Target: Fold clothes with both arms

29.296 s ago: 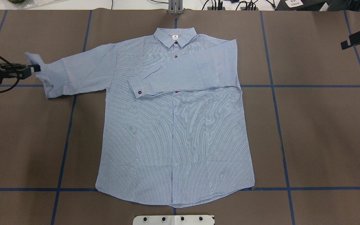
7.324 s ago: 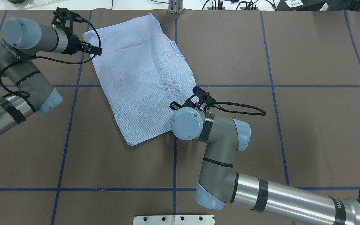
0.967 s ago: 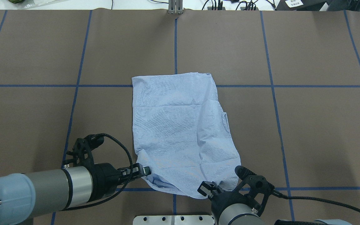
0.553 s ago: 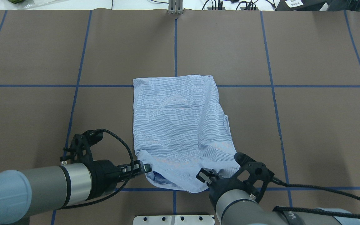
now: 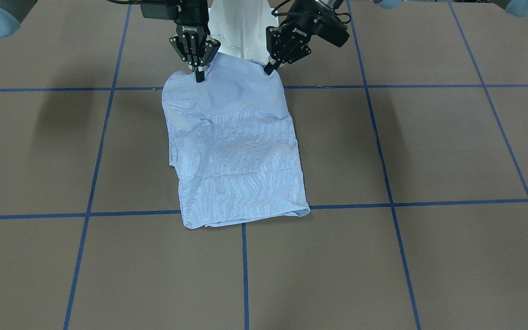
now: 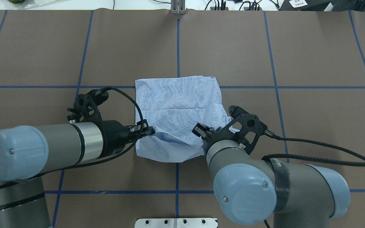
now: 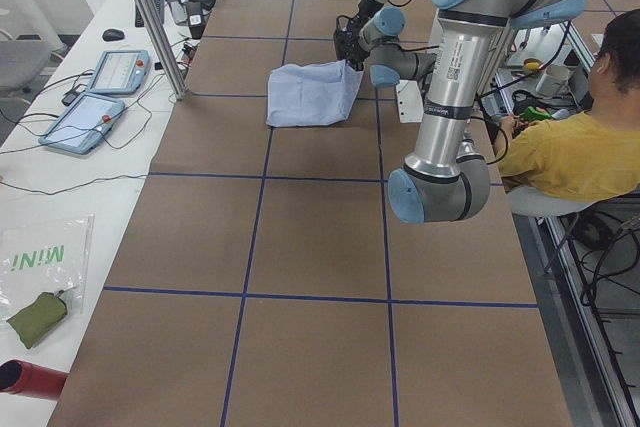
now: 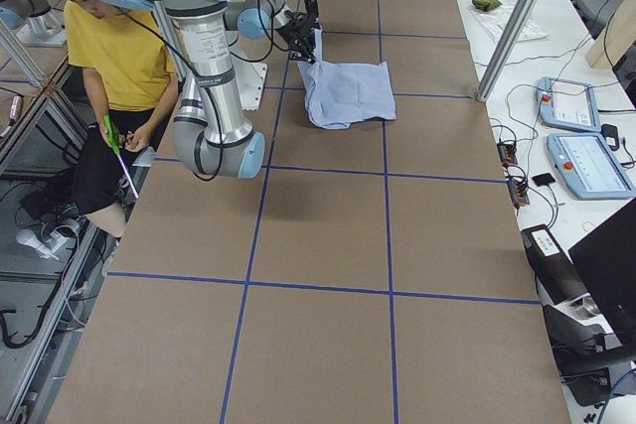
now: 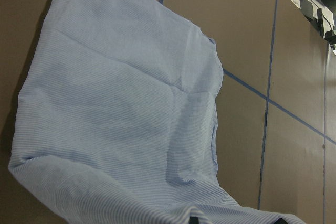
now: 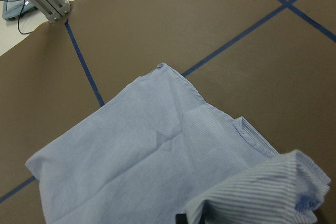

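The light blue striped shirt (image 6: 176, 104) lies folded into a rectangle on the brown table, with collar, buttons and label hidden. My left gripper (image 6: 150, 130) is shut on the shirt's near left corner. My right gripper (image 6: 201, 133) is shut on the near right corner. Both hold the near edge lifted above the table, and the cloth sags between them. In the front view the left gripper (image 5: 268, 68) and the right gripper (image 5: 198, 75) pinch the shirt (image 5: 234, 146) close to the base. The cloth fills most of the left wrist view (image 9: 121, 114) and the lower part of the right wrist view (image 10: 147, 166).
Blue tape lines (image 6: 177, 47) grid the table. A white pedestal base (image 5: 241, 27) stands behind the grippers. An aluminium post (image 6: 177, 8) stands at the far edge. A seated person in yellow (image 7: 580, 147) and teach pendants (image 8: 581, 136) are beside the table.
Both grippers have raised the shirt's near edge and carried it away from the robot, toward the far edge. The shirt's far edge has stayed in place.
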### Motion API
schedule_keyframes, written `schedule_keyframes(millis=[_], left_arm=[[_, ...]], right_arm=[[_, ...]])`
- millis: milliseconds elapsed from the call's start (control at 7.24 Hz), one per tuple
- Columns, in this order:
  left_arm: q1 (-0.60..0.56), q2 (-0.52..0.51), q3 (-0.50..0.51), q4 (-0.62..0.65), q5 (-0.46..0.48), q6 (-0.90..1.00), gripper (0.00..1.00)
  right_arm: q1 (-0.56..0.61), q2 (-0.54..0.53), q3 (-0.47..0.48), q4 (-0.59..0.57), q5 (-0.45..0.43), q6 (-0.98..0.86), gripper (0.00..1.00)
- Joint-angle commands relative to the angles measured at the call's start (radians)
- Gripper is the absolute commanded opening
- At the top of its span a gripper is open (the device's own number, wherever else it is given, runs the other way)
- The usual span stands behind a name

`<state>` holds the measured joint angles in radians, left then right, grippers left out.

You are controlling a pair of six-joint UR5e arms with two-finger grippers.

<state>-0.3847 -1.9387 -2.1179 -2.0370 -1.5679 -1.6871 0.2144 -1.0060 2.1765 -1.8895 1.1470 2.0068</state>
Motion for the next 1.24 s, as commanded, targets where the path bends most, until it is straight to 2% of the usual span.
schedule_keyframes(millis=[0, 276, 553, 691, 829, 1106], left_arm=[[-0.072, -0.043, 0.114, 0.012, -0.004, 0.062, 0.0], [-0.118, -0.116, 0.292, 0.005, -0.001, 0.082, 0.0], [-0.146, -0.146, 0.387, -0.018, 0.008, 0.118, 0.0], [-0.146, -0.184, 0.451, -0.034, 0.029, 0.125, 0.0], [-0.146, -0.23, 0.523, -0.048, 0.032, 0.135, 0.0], [-0.178, -0.233, 0.572, -0.101, 0.037, 0.19, 0.0]], right_arm=[[0.095, 0.067, -0.175, 0.106, 0.036, -0.052, 0.0], [0.164, 0.102, -0.353, 0.209, 0.06, -0.104, 0.0], [0.207, 0.206, -0.611, 0.355, 0.086, -0.141, 0.0], [0.215, 0.24, -0.706, 0.41, 0.086, -0.155, 0.0], [0.22, 0.245, -0.737, 0.43, 0.088, -0.178, 0.0], [0.244, 0.245, -0.742, 0.432, 0.123, -0.223, 0.0]])
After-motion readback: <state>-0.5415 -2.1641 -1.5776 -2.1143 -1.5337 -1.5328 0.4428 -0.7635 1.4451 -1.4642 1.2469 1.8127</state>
